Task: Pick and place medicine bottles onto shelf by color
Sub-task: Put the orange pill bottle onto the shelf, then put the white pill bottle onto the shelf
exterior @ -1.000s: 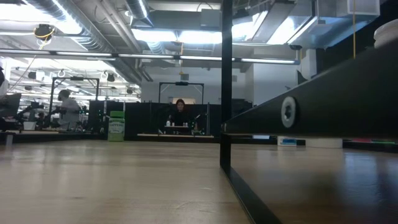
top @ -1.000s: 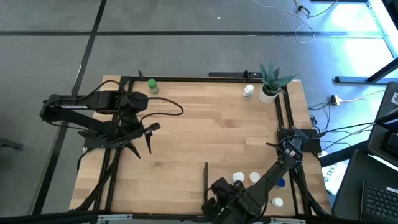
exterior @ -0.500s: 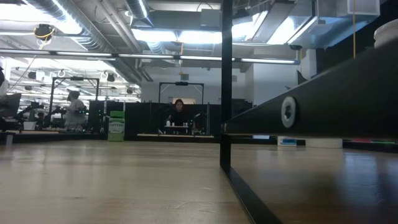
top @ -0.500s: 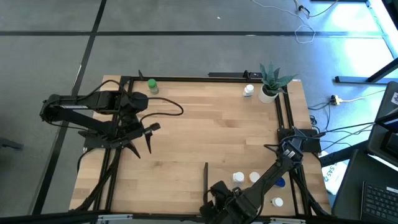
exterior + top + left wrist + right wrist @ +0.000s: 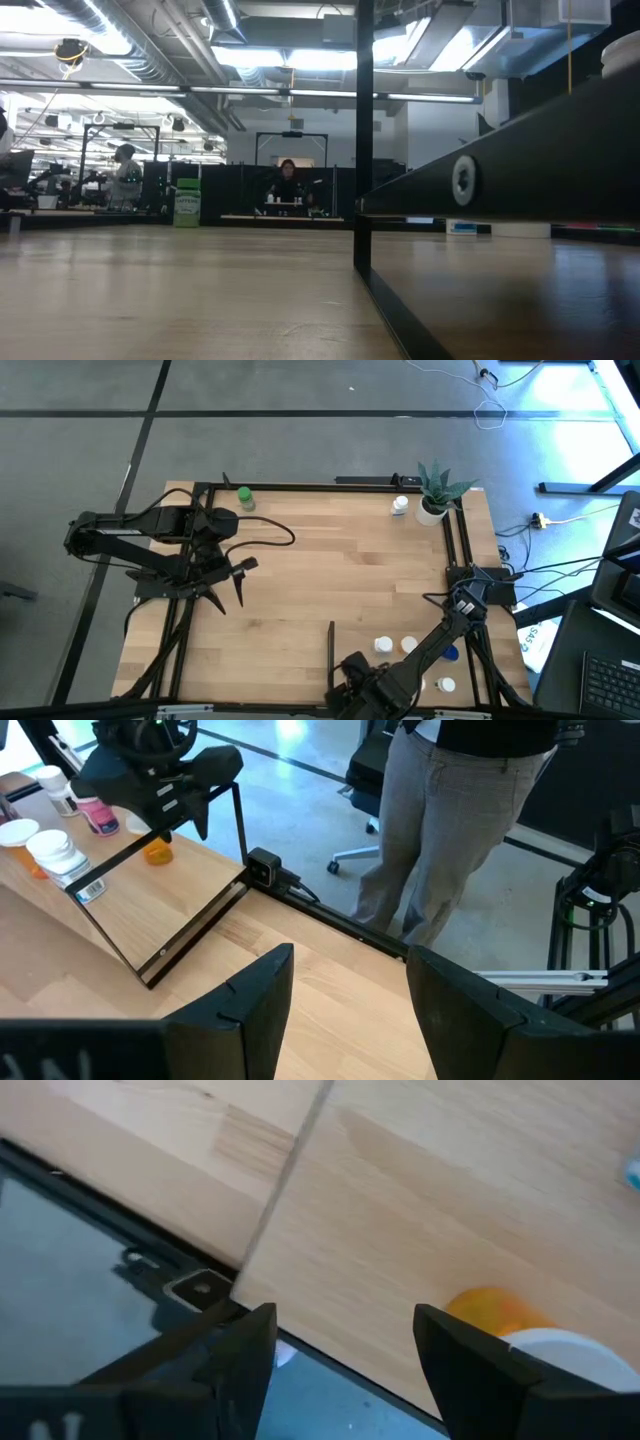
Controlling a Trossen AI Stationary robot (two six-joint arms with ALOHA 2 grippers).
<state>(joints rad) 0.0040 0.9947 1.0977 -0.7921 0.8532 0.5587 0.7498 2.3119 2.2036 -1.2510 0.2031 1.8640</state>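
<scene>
My right gripper [image 5: 350, 692] hangs open over the table's near edge, just right of the black divider bar [image 5: 331, 643]. In its wrist view the open fingers [image 5: 345, 1370] stand beside an orange bottle with a white cap [image 5: 515, 1325]; I cannot tell whether a finger touches it. White-capped bottles [image 5: 383, 646] [image 5: 408, 646] [image 5: 446, 684] and a blue one [image 5: 451, 653] stand on the shelf's wood [image 5: 425, 628]. A green bottle [image 5: 244, 498] and a white one [image 5: 400, 506] stand at the far edge. My left gripper [image 5: 236, 576] waits open at the left.
A potted green plant [image 5: 435, 495] stands at the far right corner. Black frame rails [image 5: 455, 550] edge the table. In the left wrist view a person's legs [image 5: 450, 820] stand beyond the table's near edge. The wood in the middle [image 5: 340, 570] is bare.
My right gripper has gone a little toward the table's near edge, still open. My left arm has kept still.
</scene>
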